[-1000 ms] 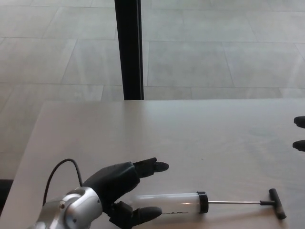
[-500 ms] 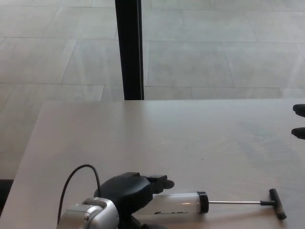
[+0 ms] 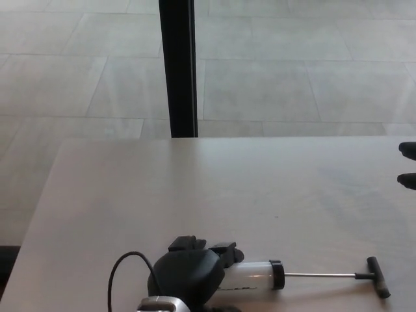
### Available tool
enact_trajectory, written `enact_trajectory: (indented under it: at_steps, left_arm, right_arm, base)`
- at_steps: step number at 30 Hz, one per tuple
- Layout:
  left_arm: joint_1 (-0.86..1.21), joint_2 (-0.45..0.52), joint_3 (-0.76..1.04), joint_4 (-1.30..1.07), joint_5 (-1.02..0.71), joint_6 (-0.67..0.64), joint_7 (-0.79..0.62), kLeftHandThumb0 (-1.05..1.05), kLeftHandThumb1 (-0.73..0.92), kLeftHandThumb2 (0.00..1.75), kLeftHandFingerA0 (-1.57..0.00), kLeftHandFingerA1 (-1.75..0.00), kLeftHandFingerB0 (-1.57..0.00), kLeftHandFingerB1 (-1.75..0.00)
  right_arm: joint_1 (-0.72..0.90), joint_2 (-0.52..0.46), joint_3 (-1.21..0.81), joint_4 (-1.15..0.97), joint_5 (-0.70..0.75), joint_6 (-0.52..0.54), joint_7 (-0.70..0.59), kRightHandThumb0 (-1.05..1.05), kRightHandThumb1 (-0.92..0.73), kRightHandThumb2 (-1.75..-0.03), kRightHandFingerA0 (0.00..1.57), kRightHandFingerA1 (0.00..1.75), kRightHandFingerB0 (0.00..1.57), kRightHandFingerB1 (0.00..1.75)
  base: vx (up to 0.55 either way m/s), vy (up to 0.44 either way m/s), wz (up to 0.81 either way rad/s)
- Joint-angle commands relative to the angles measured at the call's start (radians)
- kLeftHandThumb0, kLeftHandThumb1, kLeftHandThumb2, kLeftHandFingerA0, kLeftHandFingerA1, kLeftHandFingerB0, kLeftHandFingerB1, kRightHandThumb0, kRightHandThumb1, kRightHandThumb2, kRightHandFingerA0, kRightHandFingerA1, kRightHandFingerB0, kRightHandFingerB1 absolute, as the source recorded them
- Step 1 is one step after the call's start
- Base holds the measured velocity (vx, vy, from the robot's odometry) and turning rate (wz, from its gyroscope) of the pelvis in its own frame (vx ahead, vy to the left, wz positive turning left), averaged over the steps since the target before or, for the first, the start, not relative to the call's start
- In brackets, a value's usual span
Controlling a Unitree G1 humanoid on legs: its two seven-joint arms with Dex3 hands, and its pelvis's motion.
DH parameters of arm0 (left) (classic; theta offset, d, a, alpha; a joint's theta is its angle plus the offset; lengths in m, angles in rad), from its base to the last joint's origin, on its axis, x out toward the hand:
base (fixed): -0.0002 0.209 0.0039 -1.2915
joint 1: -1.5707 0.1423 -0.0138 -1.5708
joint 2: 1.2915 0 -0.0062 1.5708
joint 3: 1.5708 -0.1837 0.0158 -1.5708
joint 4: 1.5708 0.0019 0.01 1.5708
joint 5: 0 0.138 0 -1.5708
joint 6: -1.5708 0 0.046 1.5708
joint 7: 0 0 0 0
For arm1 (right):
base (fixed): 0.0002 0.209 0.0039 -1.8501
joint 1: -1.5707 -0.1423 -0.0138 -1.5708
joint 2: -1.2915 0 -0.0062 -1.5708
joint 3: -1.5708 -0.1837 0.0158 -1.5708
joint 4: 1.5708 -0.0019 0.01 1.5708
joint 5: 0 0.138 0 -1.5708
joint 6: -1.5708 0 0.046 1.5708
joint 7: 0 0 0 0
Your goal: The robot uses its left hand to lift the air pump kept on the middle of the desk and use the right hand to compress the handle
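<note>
The black left hand (image 3: 190,273) lay curled over the near-left end of the clear-barrelled air pump with black T-handle (image 3: 305,275) on the pale desk (image 3: 195,188), the grasp seemingly closing before the lift, while the right hand (image 3: 408,165), its grip indiscernible at the right edge, would next need to reach the handle.

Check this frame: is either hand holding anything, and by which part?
The left hand covers the left end of the air pump barrel; a closed grip cannot be confirmed. Only two fingertips of the right hand show, holding nothing visible.
</note>
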Motion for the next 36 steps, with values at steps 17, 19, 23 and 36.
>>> enact_trajectory:
  at_steps: [17,19,23,36]
  left_arm:
    - [0.141,-0.105,0.076,0.208,0.16,0.046,0.291,-0.04,0.54,0.7,-0.28,-1.25,-0.39,-0.42]
    - [0.152,-0.102,0.084,0.215,0.153,0.017,0.305,-0.05,0.63,0.63,-0.4,-1.24,-0.39,-0.41]
    - [0.154,-0.064,0.068,0.234,0.177,-0.002,0.275,-0.09,0.6,0.68,-0.71,-1.27,-0.73,-0.71]
    - [0.157,-0.05,0.095,0.286,0.135,-0.114,0.274,-0.18,0.67,0.97,-0.82,-1.75,-0.73,-1.4]
  right_arm:
    - [0.053,0.051,-0.056,-0.089,-0.011,0.134,-0.085,-0.73,-0.88,-0.66,0.58,0.65,0.64,0.44]
    - [0.052,0.051,-0.057,-0.091,-0.011,0.136,-0.086,-0.73,-0.88,-0.66,0.57,0.65,0.63,0.45]
    - [0.041,0.052,-0.059,-0.089,-0.009,0.142,-0.091,-0.73,-0.87,-0.66,0.58,0.64,0.63,0.44]
    - [0.033,0.054,-0.055,-0.089,-0.017,0.152,-0.102,-0.72,-0.88,-0.66,0.6,0.64,0.65,0.44]
  base:
    - [0.0,0.0,0.0]
    - [0.0,0.0,0.0]
    - [0.0,0.0,0.0]
    - [0.0,0.0,0.0]
